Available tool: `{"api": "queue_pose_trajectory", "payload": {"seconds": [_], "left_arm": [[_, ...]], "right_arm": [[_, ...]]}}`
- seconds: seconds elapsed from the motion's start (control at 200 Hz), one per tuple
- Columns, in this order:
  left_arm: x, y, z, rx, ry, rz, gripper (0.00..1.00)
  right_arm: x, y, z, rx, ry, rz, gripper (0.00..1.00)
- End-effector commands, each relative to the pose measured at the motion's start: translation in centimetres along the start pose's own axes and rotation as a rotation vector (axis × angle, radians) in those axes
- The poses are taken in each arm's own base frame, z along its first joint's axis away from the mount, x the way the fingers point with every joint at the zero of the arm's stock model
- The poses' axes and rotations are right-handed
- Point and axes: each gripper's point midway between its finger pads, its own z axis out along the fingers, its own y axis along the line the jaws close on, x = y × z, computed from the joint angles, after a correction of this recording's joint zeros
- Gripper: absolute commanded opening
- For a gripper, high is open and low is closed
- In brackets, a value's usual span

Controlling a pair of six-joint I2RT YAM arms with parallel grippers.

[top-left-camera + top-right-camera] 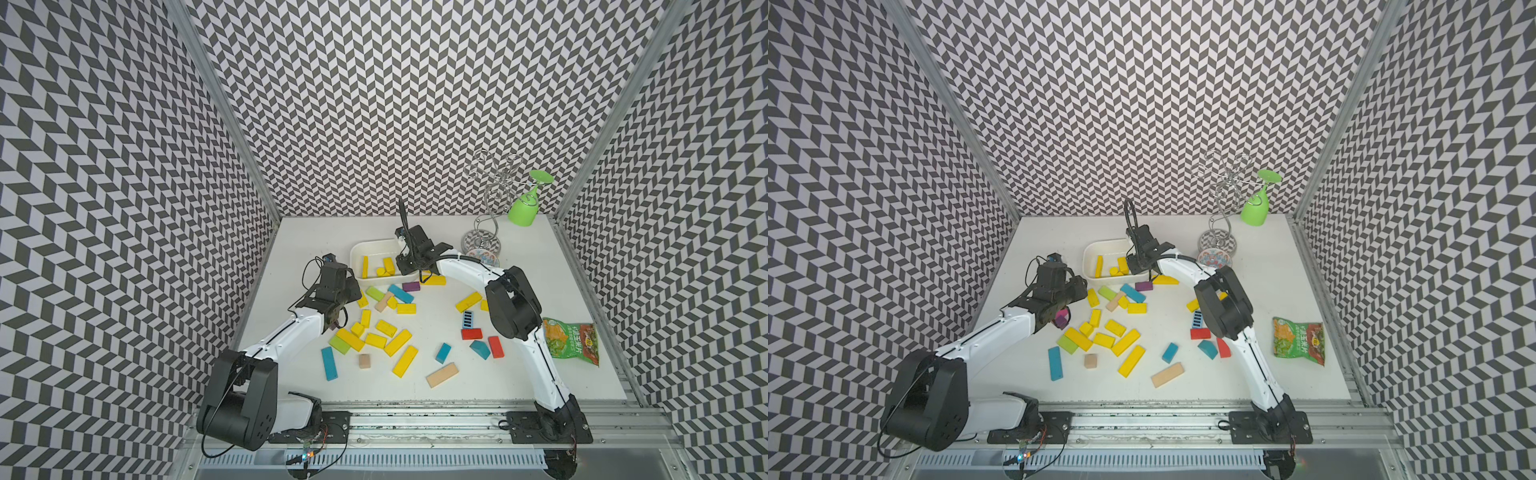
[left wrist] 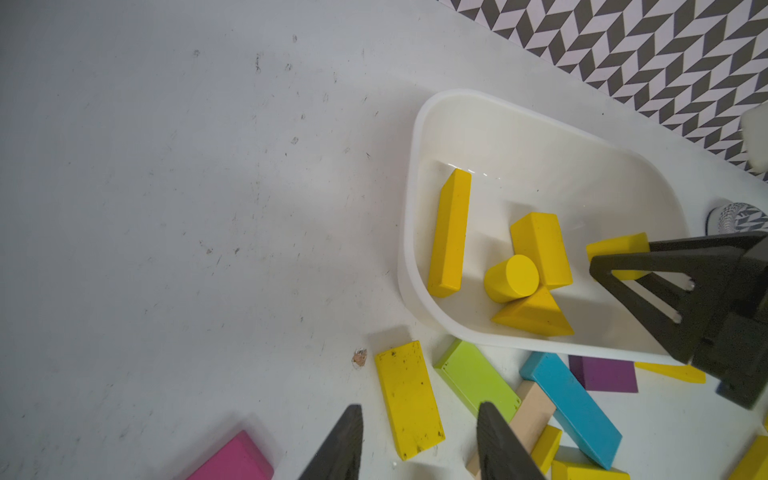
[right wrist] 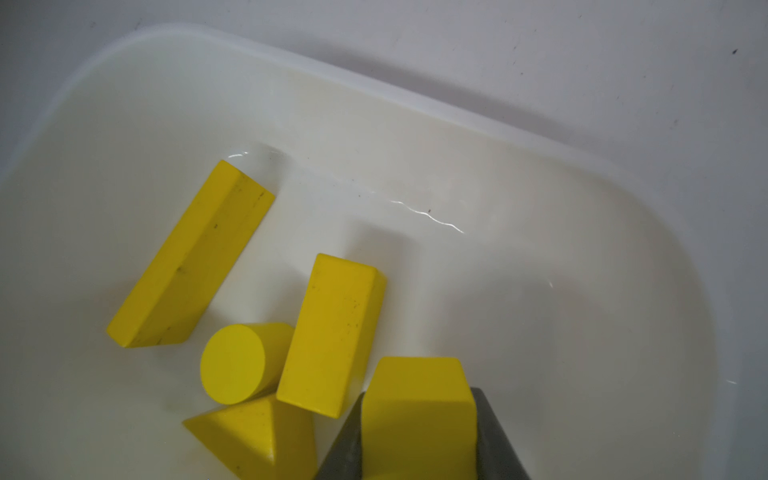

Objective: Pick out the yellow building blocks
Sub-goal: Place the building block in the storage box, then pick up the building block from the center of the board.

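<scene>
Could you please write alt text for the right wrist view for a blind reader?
The right gripper holds a yellow block over a white tub. Inside lie four more: a long bar, a brick, a cylinder and a wedge.

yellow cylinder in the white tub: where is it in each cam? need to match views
Top view: yellow cylinder in the white tub, by its near wall.
Top view: same spot in the tub.
Left wrist: in the tub, between the brick and the wedge.
Right wrist: round end facing the camera, beside the same brick and wedge.
Shared landmark: the long yellow bar lying next to it, in all four views.
</scene>
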Motion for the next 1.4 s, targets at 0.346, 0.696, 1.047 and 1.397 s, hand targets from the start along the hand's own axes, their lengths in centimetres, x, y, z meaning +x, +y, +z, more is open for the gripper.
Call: {"api": "queue_pose_trajectory", "payload": {"seconds": [0.346,0.696,1.047,1.397], "left_arm": [[-1.2,0.4,-0.7,-0.034,-0.022,-0.009,0.47],[0.2,-1.4,-2.1,0.071,0.052,0.091,0.48],[5.9,-2.1,-3.9,0.072,0.156,0.155,0.54],[6.9,-1.4,-1.5,0.024,0.134,0.018,0.6]], "right_arm": [[-2.8,1.7,0.5,-0.033,-0.088,-0.031,0.56],[-5.9,3.1,-8.2,-0.088,-0.138,0.0,0.57],[3.0,3.2,-15.2,-0.085,-0.101,0.067,0.57],[6.9,1.4,-18.7,-0.016,-0.109,0.126,0.56]]}}
